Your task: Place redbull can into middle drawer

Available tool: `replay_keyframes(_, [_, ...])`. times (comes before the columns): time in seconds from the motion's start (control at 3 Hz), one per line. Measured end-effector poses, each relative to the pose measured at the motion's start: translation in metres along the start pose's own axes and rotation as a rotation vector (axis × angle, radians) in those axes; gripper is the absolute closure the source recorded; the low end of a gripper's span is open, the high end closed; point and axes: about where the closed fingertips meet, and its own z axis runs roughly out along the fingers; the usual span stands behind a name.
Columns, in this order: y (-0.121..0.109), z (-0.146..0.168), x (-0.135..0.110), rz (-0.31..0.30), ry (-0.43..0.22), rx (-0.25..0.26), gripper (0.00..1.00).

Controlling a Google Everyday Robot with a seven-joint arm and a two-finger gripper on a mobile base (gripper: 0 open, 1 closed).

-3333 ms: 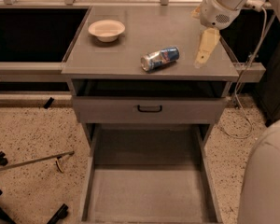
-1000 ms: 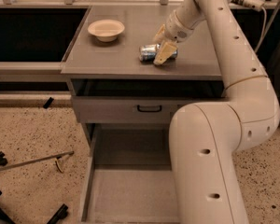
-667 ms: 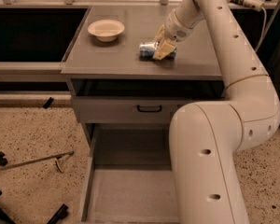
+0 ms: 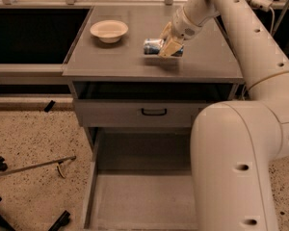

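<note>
Redbull can (image 4: pixel 152 46), one, lying sideways, end effector (image 4: pixel 169 44) gripping it tight over the table (image 4: pixel 111 62), one bowl (image 4: pixel 109 31) sitting left of the end effector, one middle drawer (image 4: pixel 139 201) standing open below.

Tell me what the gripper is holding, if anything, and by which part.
The gripper holds the redbull can, lying sideways just over the cabinet top. Its fingers clamp across the can's body toward the right end; the silver left end sticks out free.
</note>
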Motion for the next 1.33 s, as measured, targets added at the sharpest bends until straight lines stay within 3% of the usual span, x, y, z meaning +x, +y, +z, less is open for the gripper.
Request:
replay_keyframes(0.33, [0.010,-0.042,-0.031,-0.057,-0.075,0.081,1.00])
replay_keyframes(0.67, [0.026,-0.042,-0.065,-0.089,-0.125,0.075,1.00])
replay_keyframes(1.0, [0.027,-0.041,-0.066,-0.090,-0.126,0.073,1.00])
replay_keyframes(1.33, [0.056,-0.054,-0.071,-0.054,-0.140,0.032,1.00])
